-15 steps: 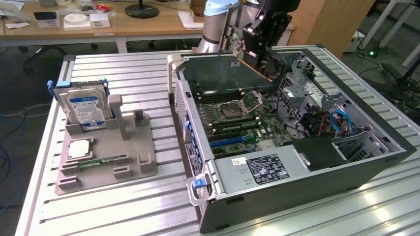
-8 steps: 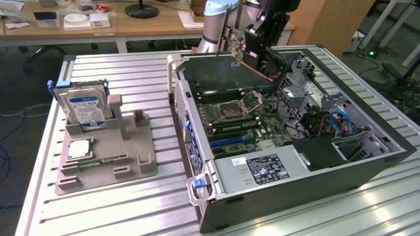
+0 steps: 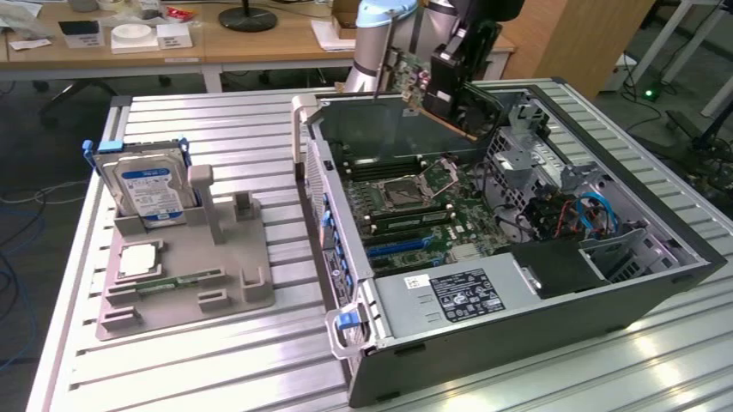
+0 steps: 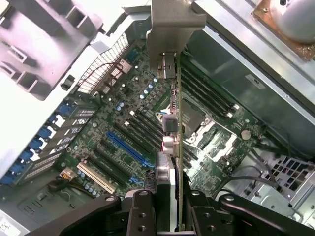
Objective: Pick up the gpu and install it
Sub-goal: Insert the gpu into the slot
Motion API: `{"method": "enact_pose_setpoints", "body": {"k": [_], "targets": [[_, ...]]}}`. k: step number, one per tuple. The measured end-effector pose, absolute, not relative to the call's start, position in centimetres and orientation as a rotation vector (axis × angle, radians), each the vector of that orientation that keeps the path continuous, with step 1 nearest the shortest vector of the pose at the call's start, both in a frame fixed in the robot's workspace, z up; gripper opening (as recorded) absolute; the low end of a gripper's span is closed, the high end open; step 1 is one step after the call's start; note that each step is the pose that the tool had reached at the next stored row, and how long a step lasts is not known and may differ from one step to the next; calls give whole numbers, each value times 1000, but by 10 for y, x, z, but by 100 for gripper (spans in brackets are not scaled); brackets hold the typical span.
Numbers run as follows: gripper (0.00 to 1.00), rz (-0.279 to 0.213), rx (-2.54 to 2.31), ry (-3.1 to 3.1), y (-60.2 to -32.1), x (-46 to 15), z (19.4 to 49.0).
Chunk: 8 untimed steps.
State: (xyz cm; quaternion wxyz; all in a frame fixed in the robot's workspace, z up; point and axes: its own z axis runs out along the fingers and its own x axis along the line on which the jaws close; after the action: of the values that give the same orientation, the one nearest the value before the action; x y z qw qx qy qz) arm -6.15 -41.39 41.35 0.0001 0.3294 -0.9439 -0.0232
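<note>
The gpu (image 3: 421,84) hangs in the air above the back of the open computer case (image 3: 504,343), held on edge with its green board and silver end bracket showing. My gripper (image 3: 462,69) is shut on it from above. In the wrist view the gpu (image 4: 173,123) runs edge-on away from my gripper (image 4: 173,204), with its silver bracket (image 4: 172,24) at the far end. Black fingers (image 4: 140,211) press on both faces. The motherboard (image 4: 123,123) lies below it, and the card is clear of the long blue slot (image 4: 129,148).
The exterior view's left holds a grey fixture (image 3: 229,292) with a silver hard drive (image 3: 143,189) upright, a processor (image 3: 136,260) and a green memory stick (image 3: 178,280). Inside the case are a power supply (image 3: 452,296), cables (image 3: 572,215) and a drive cage (image 3: 527,129).
</note>
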Motion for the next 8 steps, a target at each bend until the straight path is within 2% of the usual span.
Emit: {"method": "enact_pose_setpoints", "body": {"k": [8], "targets": [[28, -73, 1155, -2918, -414, -61, 414]]}}
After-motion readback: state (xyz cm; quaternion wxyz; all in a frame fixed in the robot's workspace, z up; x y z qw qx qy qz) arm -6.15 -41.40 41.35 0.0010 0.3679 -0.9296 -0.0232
